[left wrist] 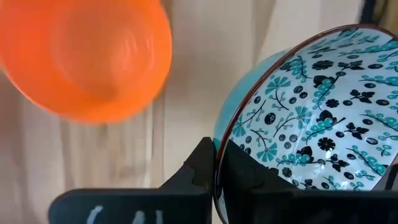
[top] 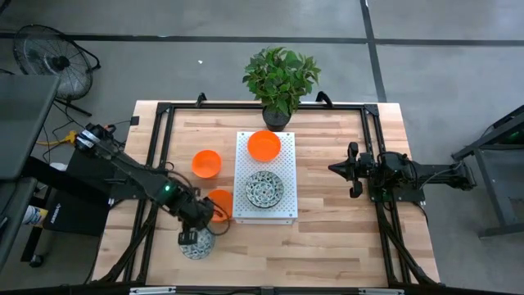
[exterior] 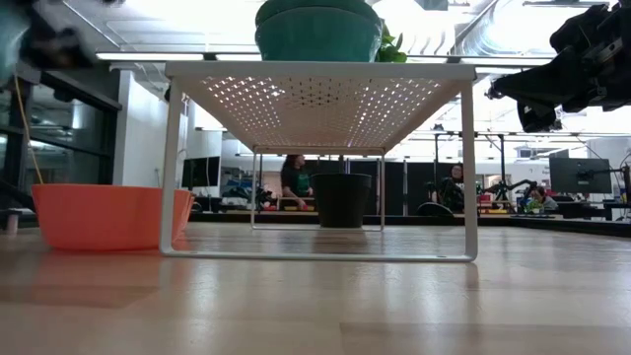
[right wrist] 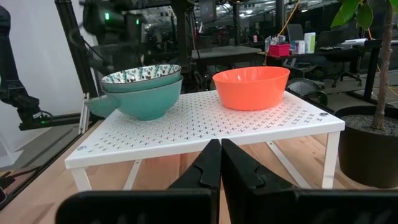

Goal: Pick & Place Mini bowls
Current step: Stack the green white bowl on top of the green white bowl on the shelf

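My left gripper (top: pixel 202 227) is over the table's near left part, shut on a mini bowl (top: pixel 196 244) with a dark flower pattern inside and teal outside. Two plain orange mini bowls (top: pixel 206 162) (top: pixel 219 201) sit on the wood left of the white perforated rack (top: pixel 285 168). On the rack stand an orange bowl (top: pixel 264 145) and patterned bowls (top: pixel 264 189), which the right wrist view shows as a stack of two (right wrist: pixel 142 90). My right gripper (top: pixel 336 170) hovers shut, right of the rack. My left gripper (left wrist: pixel 217 155) holds the patterned bowl by its rim (left wrist: pixel 217 137). One finger (left wrist: pixel 249 177) is inside the bowl and the other finger (left wrist: pixel 198 167) is on the teal outer wall. The bowl is tilted, its inside turned toward the wrist camera. It appears lifted off the table.
A dark plant pot (top: pixel 277 117) with a green plant stands at the far edge behind the rack. Black frame rails (top: pixel 160 156) run along the table's left and right sides. Bare wood lies in front of the rack and on the right half.
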You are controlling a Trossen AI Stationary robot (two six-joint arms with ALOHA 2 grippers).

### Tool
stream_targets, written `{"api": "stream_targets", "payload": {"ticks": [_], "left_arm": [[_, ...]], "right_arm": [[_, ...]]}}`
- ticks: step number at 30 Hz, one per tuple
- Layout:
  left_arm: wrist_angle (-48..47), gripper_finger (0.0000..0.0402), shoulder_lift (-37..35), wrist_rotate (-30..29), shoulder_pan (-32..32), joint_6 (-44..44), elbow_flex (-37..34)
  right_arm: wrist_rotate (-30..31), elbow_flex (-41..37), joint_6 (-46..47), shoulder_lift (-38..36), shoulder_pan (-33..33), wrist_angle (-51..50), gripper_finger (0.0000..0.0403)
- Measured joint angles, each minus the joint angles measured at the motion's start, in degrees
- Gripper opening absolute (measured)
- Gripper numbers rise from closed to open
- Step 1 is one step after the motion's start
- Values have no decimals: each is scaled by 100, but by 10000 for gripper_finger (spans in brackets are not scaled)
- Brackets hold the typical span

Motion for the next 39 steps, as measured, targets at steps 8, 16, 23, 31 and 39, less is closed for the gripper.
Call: {"api": "stream_targets", "payload": {"ticks": [8,16,23,31,39], "left_arm": [[-847,3,-4,-69,768,1072,1202],[-1246,3,1,-43,1443,1676,1949],[-1334,3,72,335,2057,2014,2290],[-1447,3,453,597,2802,2660,3040],[-1953,3,1366,781,3432,3418,4375]], "right_arm": [[0,0,0,2,2,0,0],[0,0,0,0,2,0,0],[0,0,0,0,2,0,0],[0,0,0,0,2,0,0],[0,0,0,2,0,0,0]]}}
